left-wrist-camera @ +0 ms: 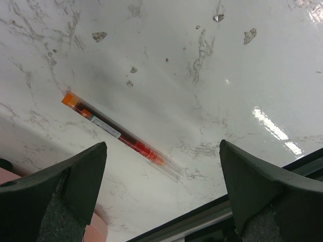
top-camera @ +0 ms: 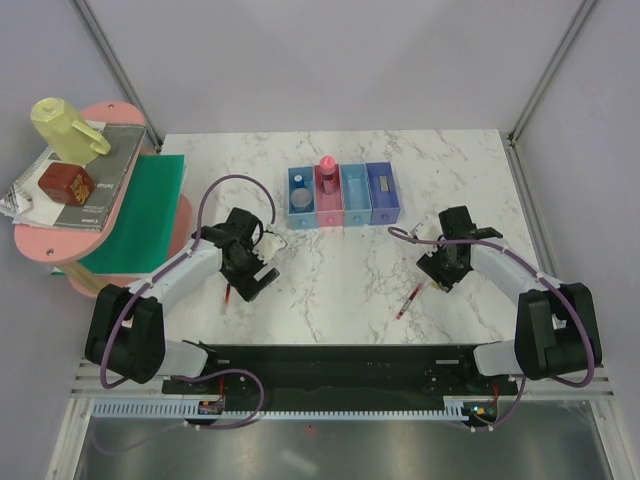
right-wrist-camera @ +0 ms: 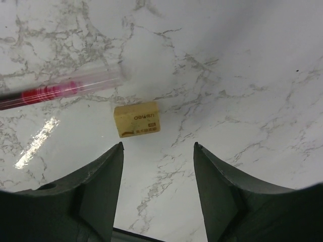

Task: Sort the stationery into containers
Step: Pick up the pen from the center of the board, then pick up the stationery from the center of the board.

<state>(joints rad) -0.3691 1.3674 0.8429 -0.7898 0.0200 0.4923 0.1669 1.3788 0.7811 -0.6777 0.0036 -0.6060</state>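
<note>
Red, the left pen (top-camera: 229, 296) and right pen (top-camera: 408, 301) are seen from above, well apart from the bins (top-camera: 343, 195), on their near side. At the left wrist, the left pen is framed ahead of the wide-spread left gripper (left-wrist-camera: 162, 151), best straddled crosswise. At the right wrist, the block (right-wrist-camera: 137, 119) is seen just ahead of the parted right gripper (right-wrist-camera: 158, 148).

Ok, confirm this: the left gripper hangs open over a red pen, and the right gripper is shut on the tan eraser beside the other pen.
One thing is off. The right gripper is open, not shut: the right wrist view shows the tan eraser lying free on the table, beside the other pen. The left gripper does hang open over a red pen.
</note>
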